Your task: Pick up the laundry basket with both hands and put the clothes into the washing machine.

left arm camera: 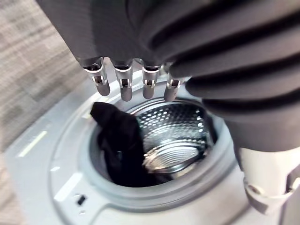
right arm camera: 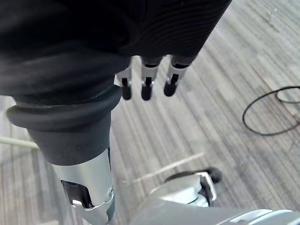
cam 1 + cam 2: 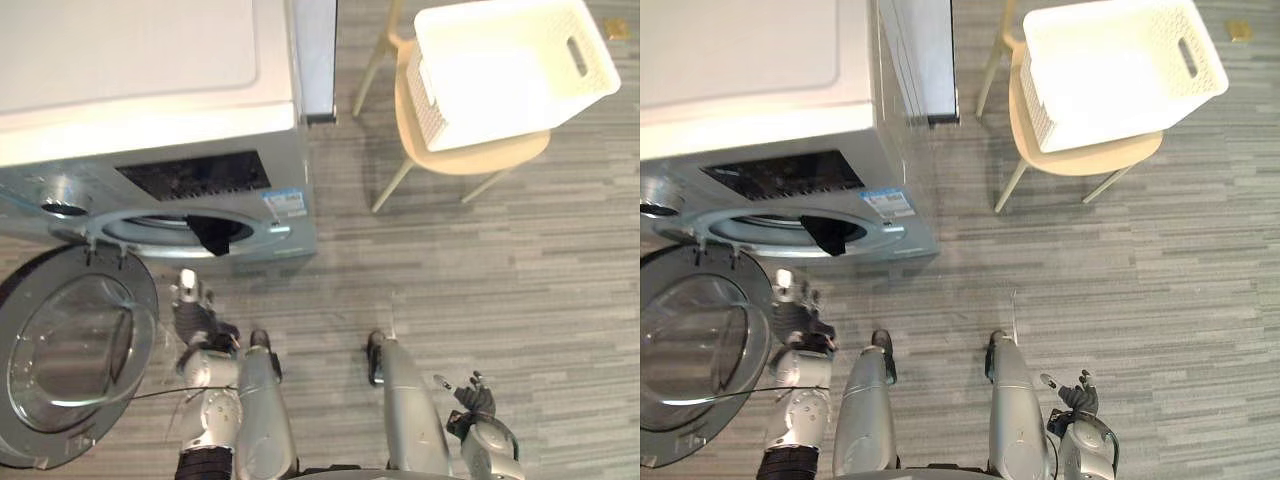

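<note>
There is one washing machine point(image 3: 150, 120), one black garment point(image 3: 212, 234), one white laundry basket point(image 3: 435, 100), one pale wooden chair point(image 3: 470, 155) and two robot hands.

In the eye views the washing machine takes up the 10 to 11 o'clock part of the scene. Its round door point(image 3: 70, 350) is swung open toward 8 o'clock. The black garment hangs over the front lip of the drum opening, partly inside and partly draped out. In the left wrist view it lies against one side of the opening, with the ribbed metal drum point(image 1: 178, 131) showing beside it.

The laundry basket sits on the chair seat at 1 o'clock, well apart from both robot hands and touched by neither. The chair stands on the grey plank floor point(image 3: 480, 280).

The left robot hand point(image 3: 192, 310) is at 7 o'clock, just in front of the machine. It sits between the open door and the drum opening, with the garment close by toward 12 o'clock. Its fingers point(image 1: 126, 86) are straight and released, pointing at the opening without touching the cloth, and it grasps nothing.

The right robot hand point(image 3: 478, 400) hangs low at 5 o'clock over the floor, far from the machine. The basket is toward 12 o'clock from it. Its fingers point(image 2: 146, 84) are loosely extended and it is released, holding nothing.
</note>
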Available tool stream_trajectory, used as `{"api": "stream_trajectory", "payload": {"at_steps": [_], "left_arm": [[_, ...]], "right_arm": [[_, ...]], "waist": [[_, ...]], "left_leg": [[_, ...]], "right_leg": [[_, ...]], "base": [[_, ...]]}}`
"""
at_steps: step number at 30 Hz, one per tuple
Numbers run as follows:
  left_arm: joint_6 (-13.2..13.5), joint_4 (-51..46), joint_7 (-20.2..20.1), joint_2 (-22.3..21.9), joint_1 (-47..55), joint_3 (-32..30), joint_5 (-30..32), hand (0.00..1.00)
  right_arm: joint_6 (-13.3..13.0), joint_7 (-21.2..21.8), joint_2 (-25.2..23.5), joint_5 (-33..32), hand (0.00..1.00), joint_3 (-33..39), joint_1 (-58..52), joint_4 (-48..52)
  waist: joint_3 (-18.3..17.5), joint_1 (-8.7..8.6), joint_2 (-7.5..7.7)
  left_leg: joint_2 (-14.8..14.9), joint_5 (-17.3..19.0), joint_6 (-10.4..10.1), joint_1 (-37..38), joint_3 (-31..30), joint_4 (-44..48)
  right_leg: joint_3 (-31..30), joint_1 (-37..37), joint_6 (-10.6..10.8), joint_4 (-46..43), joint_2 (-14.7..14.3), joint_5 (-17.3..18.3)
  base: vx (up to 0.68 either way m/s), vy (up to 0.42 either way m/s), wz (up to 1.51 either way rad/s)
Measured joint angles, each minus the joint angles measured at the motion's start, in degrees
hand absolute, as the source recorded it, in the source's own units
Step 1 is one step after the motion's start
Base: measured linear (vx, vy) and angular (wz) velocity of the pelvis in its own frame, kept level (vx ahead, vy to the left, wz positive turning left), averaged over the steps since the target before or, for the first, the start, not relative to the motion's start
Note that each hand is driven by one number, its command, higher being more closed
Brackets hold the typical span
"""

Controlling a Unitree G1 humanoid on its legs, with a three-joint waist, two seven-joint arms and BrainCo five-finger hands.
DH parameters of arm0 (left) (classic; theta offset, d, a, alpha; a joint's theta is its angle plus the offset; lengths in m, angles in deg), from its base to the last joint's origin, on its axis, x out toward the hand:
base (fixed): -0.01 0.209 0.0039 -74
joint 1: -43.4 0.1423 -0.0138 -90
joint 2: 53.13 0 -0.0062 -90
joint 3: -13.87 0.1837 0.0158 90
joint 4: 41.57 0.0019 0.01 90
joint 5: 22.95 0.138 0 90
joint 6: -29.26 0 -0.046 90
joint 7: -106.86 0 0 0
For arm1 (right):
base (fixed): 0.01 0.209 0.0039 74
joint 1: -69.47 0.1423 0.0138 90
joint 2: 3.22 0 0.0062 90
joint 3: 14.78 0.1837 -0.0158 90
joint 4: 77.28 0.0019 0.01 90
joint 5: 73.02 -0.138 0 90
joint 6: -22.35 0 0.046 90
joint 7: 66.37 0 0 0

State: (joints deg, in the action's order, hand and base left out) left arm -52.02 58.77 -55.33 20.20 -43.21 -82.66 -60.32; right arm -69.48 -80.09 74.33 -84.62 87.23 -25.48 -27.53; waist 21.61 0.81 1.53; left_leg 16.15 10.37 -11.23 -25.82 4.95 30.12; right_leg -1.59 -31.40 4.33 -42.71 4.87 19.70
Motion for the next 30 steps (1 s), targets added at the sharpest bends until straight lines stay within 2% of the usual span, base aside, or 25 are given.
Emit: {"api": "stream_trajectory", "payload": {"at_steps": [2,4,5,6,9,11,12,13,14,15,17,18,20,22,24,26,27,28,30], "left_arm": [[-2.31,8.97,-2.63,-1.30,0.25,0.42,4.53,0.00],[-3.77,14.42,-3.57,-1.45,0.35,1.02,7.39,0.00],[-5.07,19.77,-4.53,-1.48,0.00,1.36,12.00,0.00],[-5.46,21.77,-4.77,-1.56,0.01,1.33,13.34,0.00],[-7.37,30.41,-5.14,-1.97,0.93,-1.39,19.89,0.00],[-7.82,34.19,-4.55,-1.71,0.07,-4.02,23.65,0.00],[-7.90,36.32,-4.09,-1.71,-0.34,-5.05,24.90,0.00],[-8.03,37.72,-3.88,-1.71,-0.52,-5.14,25.56,0.00],[-8.40,40.06,-3.76,-1.66,-0.83,-4.95,27.48,0.00],[-8.50,41.08,-3.71,-1.27,-1.22,-4.81,28.88,0.00],[-8.88,43.43,-3.59,0.45,-1.43,-2.82,32.12,0.00],[-8.88,43.61,-3.60,0.78,-1.43,-2.51,32.44,0.00],[-9.04,44.84,-3.87,2.53,-1.51,-0.78,34.16,0.00],[-9.52,46.01,-3.98,3.67,-1.63,0.14,34.99,0.00],[-9.70,46.52,-4.01,4.03,-1.56,0.52,35.91,0.00],[-9.73,46.56,-4.08,4.47,-1.37,1.59,36.63,0.00],[-9.73,46.57,-4.09,4.45,-1.08,1.77,37.01,0.00],[-9.75,46.58,-4.12,4.28,-0.36,2.02,37.23,0.00],[-9.78,46.55,-4.12,4.21,0.17,2.17,38.06,0.00]], "right_arm": [[0.50,-0.02,0.27,0.47,0.00,0.19,-0.10,-1.87],[0.81,-0.01,0.26,0.93,0.00,1.08,-0.30,-2.42],[1.11,-0.02,0.14,1.05,0.00,2.97,-0.43,-2.79],[1.14,-0.08,0.08,1.09,0.00,4.01,-0.47,-2.85],[1.18,-0.52,0.14,1.61,0.00,6.66,-0.66,-3.69],[1.18,-0.93,0.26,2.64,0.00,6.77,0.46,-5.58],[1.16,-0.97,0.17,2.82,0.00,7.77,1.23,-7.11],[1.13,-0.95,0.18,2.87,0.00,8.40,1.37,-8.15],[1.18,-0.96,0.17,3.19,0.00,9.86,1.80,-10.27],[1.23,-0.96,-0.06,3.19,0.00,10.48,2.25,-11.44],[1.77,-0.85,-1.15,3.22,0.00,11.18,2.96,-14.41],[1.93,-0.81,-1.24,3.22,0.00,11.17,3.03,-14.82],[2.58,0.07,-1.54,3.89,0.00,11.07,3.46,-16.45],[3.18,0.32,-1.47,5.30,0.00,11.08,3.35,-16.87],[3.47,0.62,-1.49,5.49,0.00,10.59,3.38,-16.95],[3.49,1.47,-1.50,5.58,0.00,8.38,3.77,-16.59],[3.51,1.49,-1.49,5.62,0.00,7.47,4.04,-16.20],[3.51,1.52,-1.43,6.04,0.00,5.60,4.27,-14.31],[3.39,1.63,-1.38,7.34,0.00,1.81,4.41,-10.85]], "waist": [[-1.37,-0.02,-0.65],[-2.42,-0.21,-1.29],[-3.09,-0.43,-1.27],[-3.35,-0.56,-1.26],[-6.93,-0.66,-1.68],[-8.38,-0.23,-1.71],[-9.44,-0.29,-1.89],[-10.43,-0.30,-2.18],[-11.52,-0.62,-2.84],[-11.68,-1.28,-2.74],[-12.36,-2.28,-2.29],[-12.55,-2.28,-2.16],[-13.32,-2.27,-1.00],[-13.49,-2.74,-0.69],[-13.58,-3.19,-0.85],[-13.48,-2.99,-0.97],[-13.41,-2.98,-0.91],[-13.25,-3.02,-1.07],[-12.74,-3.05,-1.48]], "left_leg": [[-0.57,-0.73,0.38,4.89,0.69,-3.43],[-0.63,-1.15,1.06,6.62,1.16,-3.79],[-0.88,-2.90,3.69,7.74,3.52,-3.69],[-0.95,-3.67,4.70,8.11,4.54,-3.69],[-1.40,-4.71,4.17,10.79,6.05,-6.71],[-2.41,-5.16,3.39,12.11,2.42,-8.32],[-3.17,-4.96,3.08,12.69,-0.03,-9.23],[-3.27,-4.69,2.67,13.15,-0.31,-10.32],[-3.43,-3.78,1.38,14.58,0.09,-12.67],[-4.07,-3.81,1.43,14.94,0.09,-12.78],[-5.43,-2.38,3.51,15.62,1.85,-12.01],[-5.64,-2.17,3.65,15.62,2.36,-11.94],[-7.21,0.04,5.02,15.51,5.37,-10.54],[-8.00,2.30,5.68,15.42,6.60,-8.37],[-8.17,3.45,6.16,15.89,7.05,-7.69],[-8.05,3.59,6.51,17.37,8.09,-8.67],[-8.01,3.49,6.62,18.19,8.74,-9.29],[-8.13,2.62,7.90,19.96,9.98,-10.61],[-8.18,1.96,8.76,22.75,11.62,-12.61]], "right_leg": [[0.48,4.58,0.02,2.40,0.63,0.01],[1.66,7.18,0.14,3.47,1.53,0.11],[2.99,9.99,0.45,4.85,3.27,0.34],[3.40,11.13,0.49,5.50,3.89,0.32],[4.63,14.62,1.13,8.41,4.84,-0.13],[4.70,16.73,1.66,11.12,4.86,-1.41],[4.34,17.57,2.18,12.97,4.84,-2.36],[4.22,17.84,2.46,14.21,4.77,-3.04],[3.84,19.16,3.38,17.23,4.48,-4.59],[3.47,20.03,3.81,18.93,4.81,-5.63],[1.56,22.64,5.60,26.42,5.84,-10.04],[1.13,22.70,5.82,27.18,6.02,-10.53],[-1.24,23.51,6.66,32.38,7.37,-14.00],[-2.32,24.16,6.33,33.97,8.30,-16.13],[-2.41,23.90,4.32,32.94,8.17,-18.11],[-1.14,21.09,0.73,28.16,7.13,-20.87],[-0.47,20.02,-0.05,26.05,7.03,-21.42],[0.66,18.54,-1.39,22.35,7.02,-22.34],[0.90,17.10,-0.68,18.55,6.82,-21.58]], "base": [[0.12,0.016,0.10],[0.09,0.057,0.28],[0.07,0.068,0.54],[0.05,0.053,0.60],[0.04,0.056,0.32],[0.00,0.047,-0.02],[-0.03,0.086,-0.19],[-0.02,0.108,-0.20],[0.00,0.177,-0.13],[0.00,0.215,-0.18],[-0.04,0.250,-0.38],[-0.04,0.229,-0.58],[-0.01,0.200,-0.60],[0.00,0.212,-0.44],[0.01,0.194,-0.35],[0.00,0.190,-0.42],[-0.02,0.215,-0.46],[-0.01,0.173,-0.51],[-0.01,0.074,-0.38]]}}
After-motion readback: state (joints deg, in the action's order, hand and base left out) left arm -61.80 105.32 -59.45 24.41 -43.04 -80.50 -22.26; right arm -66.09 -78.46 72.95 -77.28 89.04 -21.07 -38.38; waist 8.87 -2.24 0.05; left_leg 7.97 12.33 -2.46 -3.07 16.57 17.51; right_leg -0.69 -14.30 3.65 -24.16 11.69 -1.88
